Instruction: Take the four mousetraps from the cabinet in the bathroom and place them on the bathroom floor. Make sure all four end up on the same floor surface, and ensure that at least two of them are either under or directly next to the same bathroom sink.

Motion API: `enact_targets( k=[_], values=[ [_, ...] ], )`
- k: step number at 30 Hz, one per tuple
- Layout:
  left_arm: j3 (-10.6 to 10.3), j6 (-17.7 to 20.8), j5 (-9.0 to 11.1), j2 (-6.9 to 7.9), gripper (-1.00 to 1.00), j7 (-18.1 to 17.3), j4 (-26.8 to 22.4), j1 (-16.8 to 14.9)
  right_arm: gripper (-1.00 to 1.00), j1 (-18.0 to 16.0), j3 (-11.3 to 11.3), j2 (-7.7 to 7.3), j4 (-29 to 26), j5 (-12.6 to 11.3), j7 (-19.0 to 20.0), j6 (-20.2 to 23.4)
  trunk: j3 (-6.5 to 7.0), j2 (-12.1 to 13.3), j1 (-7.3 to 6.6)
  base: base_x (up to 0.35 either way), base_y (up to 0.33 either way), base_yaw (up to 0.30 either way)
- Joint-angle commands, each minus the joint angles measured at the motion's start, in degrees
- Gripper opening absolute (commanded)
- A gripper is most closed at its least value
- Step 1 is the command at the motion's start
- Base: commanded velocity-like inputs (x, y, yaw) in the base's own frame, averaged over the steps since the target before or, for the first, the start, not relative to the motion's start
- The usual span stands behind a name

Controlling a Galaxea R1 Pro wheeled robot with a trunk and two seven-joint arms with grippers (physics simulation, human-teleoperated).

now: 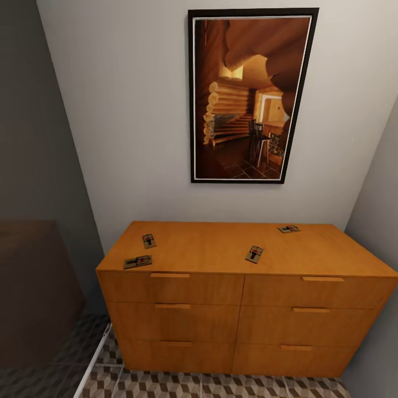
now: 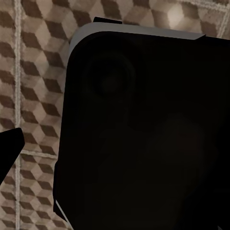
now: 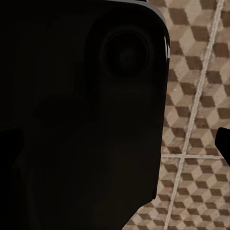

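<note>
Mousetraps, all four, lie flat on the cabinet (image 1: pixel 243 251) top filling my lower frame: two at left (image 1: pixel 137 261) (image 1: pixel 148 240), one centre (image 1: pixel 254 254), one upper right (image 1: pixel 288 228); small brown slabs with grey metal. I judge the pickup not yet begun, reaching comes next; whether the fingers are open, I cannot tell

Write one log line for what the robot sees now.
traps: four on cabinet top | drawers: shut | floor: no traps seen | pincers: state unclear
</note>
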Motion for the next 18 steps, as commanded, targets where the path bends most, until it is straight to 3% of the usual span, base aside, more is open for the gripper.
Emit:
enact_targets(
  k=[1, 18],
  values=[
    [0.0, -0.2, 0.4, -0.01, 1.00, 0.0, 0.0, 0.0, 1.00, 0.0, 0.1, 0.00, 0.0, 0.0, 0.0, -0.2, -0.05, 0.0, 0.00, 0.000, 0.000, 0.000],
    [0.0, -0.2, 0.4, -0.08, 1.00, 0.0, 0.0, 0.0, 1.00, 0.0, 0.2, 0.00, 0.0, 0.1, 0.1, -0.1, -0.05, 0.0, 0.00, 0.000, 0.000, 0.000]
  ],
)
